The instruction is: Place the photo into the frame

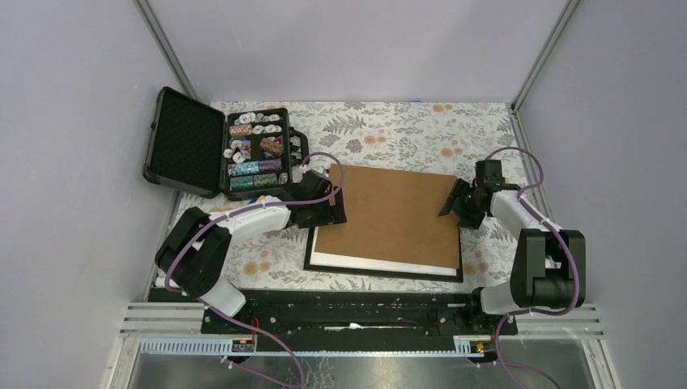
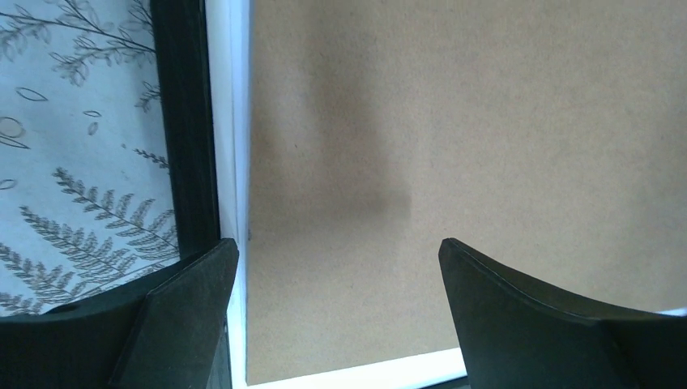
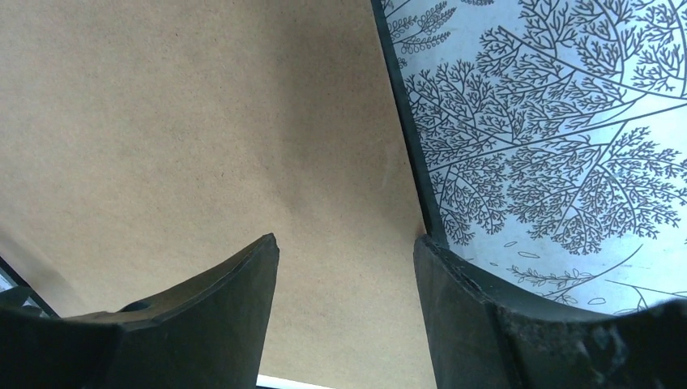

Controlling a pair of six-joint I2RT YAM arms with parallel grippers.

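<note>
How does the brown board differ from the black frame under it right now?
The brown board is plain tan and broad; the frame shows only as thin black moulding. The board lies on top, the frame underneath. The board does not fill the frame: a white strip shows inside the frame's near and left edges. Both are large rectangles on the patterned table.
</note>
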